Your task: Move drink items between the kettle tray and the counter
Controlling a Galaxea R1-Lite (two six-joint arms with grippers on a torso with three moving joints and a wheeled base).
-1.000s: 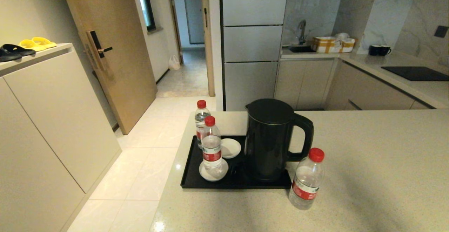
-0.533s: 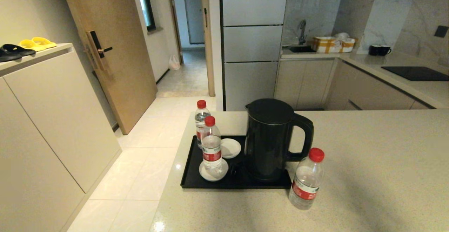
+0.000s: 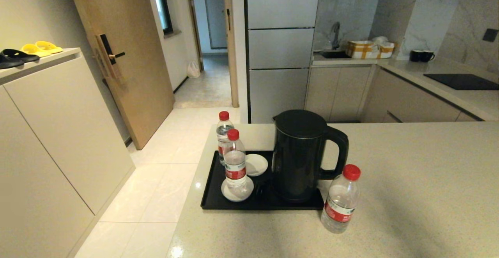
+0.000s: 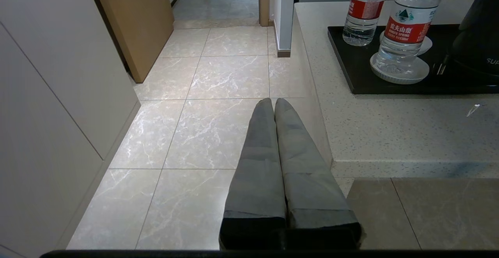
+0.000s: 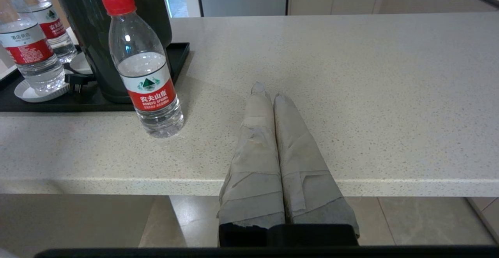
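Note:
Three small water bottles with red caps show. One bottle (image 3: 340, 200) (image 5: 145, 71) stands on the beige counter (image 3: 409, 195) just off the front right corner of the black tray (image 3: 210, 195). A second bottle (image 3: 235, 163) (image 4: 405, 28) stands on a white saucer on the tray, and the third bottle (image 3: 223, 133) (image 4: 362, 12) stands behind it at the tray's far left. The black kettle (image 3: 300, 154) fills the tray's right half. My left gripper (image 4: 273, 100) hangs shut over the floor, left of the counter. My right gripper (image 5: 268, 91) is shut and empty at the counter's front edge, right of the near bottle.
A second white saucer (image 3: 255, 164) lies on the tray beside the kettle. Left of the counter is tiled floor (image 3: 156, 188) and a cream cabinet (image 3: 50, 133) with slippers. Further back are a fridge (image 3: 280, 47), a sink and a black hob (image 3: 462, 81).

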